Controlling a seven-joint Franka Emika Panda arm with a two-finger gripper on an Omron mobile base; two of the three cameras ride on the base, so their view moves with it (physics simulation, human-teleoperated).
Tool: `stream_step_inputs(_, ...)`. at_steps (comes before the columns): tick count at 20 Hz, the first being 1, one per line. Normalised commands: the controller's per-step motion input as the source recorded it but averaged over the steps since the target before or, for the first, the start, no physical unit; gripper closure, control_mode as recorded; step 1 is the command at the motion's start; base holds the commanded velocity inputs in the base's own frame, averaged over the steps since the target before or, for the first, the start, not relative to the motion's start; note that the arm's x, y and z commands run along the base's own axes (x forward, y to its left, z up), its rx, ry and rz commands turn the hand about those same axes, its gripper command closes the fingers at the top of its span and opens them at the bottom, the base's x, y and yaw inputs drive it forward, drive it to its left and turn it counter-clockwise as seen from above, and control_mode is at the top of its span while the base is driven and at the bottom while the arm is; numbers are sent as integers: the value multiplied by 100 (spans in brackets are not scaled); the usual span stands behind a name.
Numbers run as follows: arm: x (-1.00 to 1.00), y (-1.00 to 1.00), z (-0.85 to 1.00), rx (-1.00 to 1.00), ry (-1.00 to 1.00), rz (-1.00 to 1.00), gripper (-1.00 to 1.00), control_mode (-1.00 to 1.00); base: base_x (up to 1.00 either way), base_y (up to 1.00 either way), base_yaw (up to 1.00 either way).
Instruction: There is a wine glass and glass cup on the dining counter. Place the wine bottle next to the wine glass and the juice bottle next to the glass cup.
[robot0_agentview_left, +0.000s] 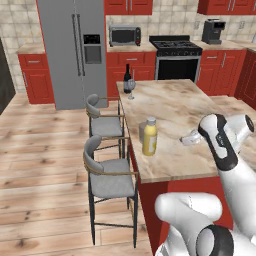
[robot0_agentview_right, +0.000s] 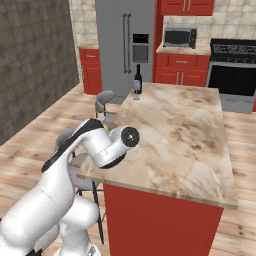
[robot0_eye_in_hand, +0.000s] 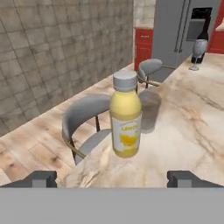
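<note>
Juice bottle (robot0_eye_in_hand: 125, 114) stands mid-frame close to the glass cup (robot0_eye_in_hand: 150, 110) (placement looks finished); tool (robot0_eye_in_hand: 112, 178) wide open, holding nothing, should retreat straight back.

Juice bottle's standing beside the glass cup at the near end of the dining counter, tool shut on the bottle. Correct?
Not quite. The juice bottle does stand beside the glass cup at the near end of the dining counter, but the tool is open and clear of the bottle: in the hand view its fingertips sit wide apart, short of it.
</note>
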Motion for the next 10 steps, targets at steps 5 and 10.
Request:
stream_step_inputs(5,-60,0,29,0,12,-10,-100,-100,0,0,0)
stream_step_inputs(10,-63,0,24,-2,5,-11,-100,-100,0,0,0)
